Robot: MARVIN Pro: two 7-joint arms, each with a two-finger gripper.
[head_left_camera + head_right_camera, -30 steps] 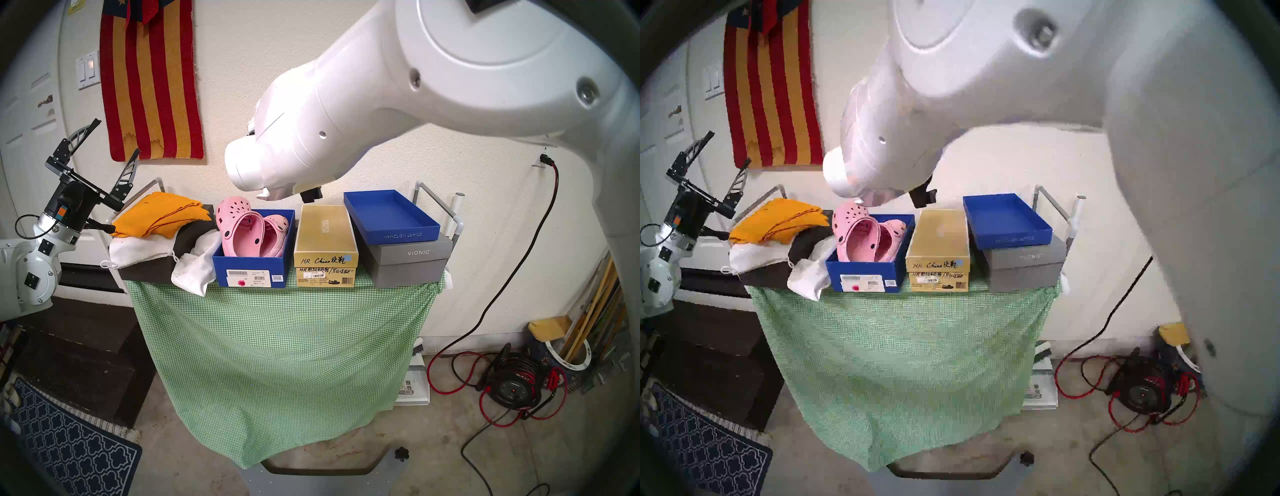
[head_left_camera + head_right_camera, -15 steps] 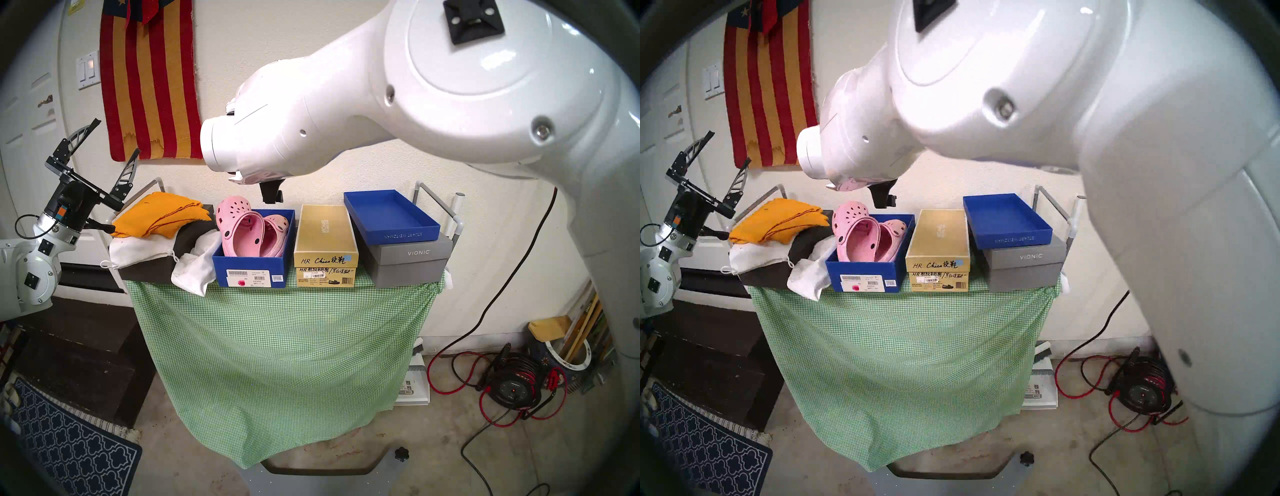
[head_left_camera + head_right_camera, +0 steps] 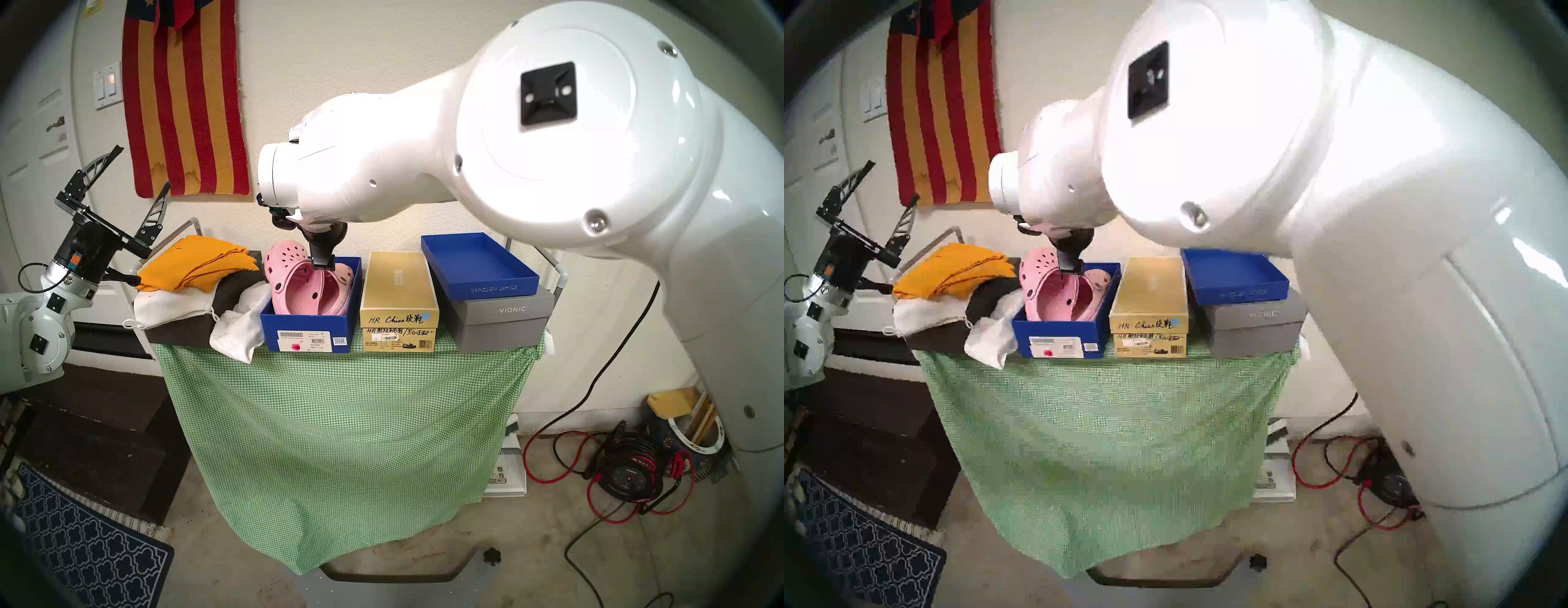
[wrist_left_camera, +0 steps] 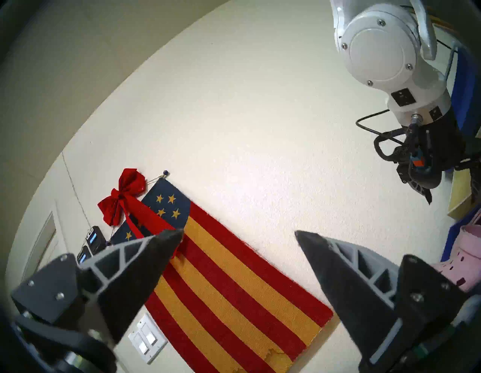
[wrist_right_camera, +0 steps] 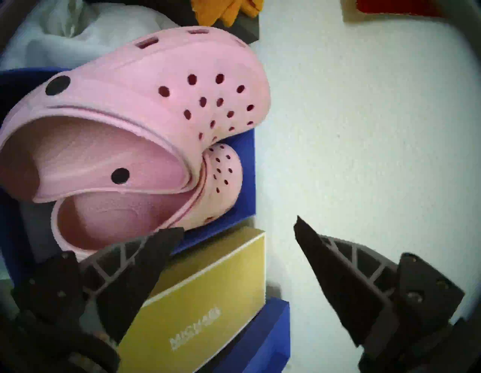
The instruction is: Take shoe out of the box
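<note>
The deep blue shoebox (image 3: 305,335) stands open on the table with two pink clogs in it. The left clog (image 3: 292,284) leans high on the box's left wall, and the right clog (image 3: 341,280) lies lower beside it. My right gripper (image 3: 323,264) hangs just above the clogs near the box's far end. In the right wrist view it (image 5: 238,226) is open and empty, with the upper clog (image 5: 145,86), the lower clog (image 5: 223,172) and the box wall (image 5: 244,166) ahead of its fingers. My left gripper (image 3: 142,167) is open, raised off to the left, away from the table.
A tan box with handwriting (image 3: 399,288) stands just to the blue box's right. A shallow blue lid (image 3: 492,288) rests on a grey VIONIC box (image 3: 505,322). Orange cloth (image 3: 199,263) and white bags (image 3: 237,331) lie to the left. The wall is close behind.
My right arm has swung left and come down, bringing its gripper from above the tan box to just over the clogs. The left arm has not moved.
</note>
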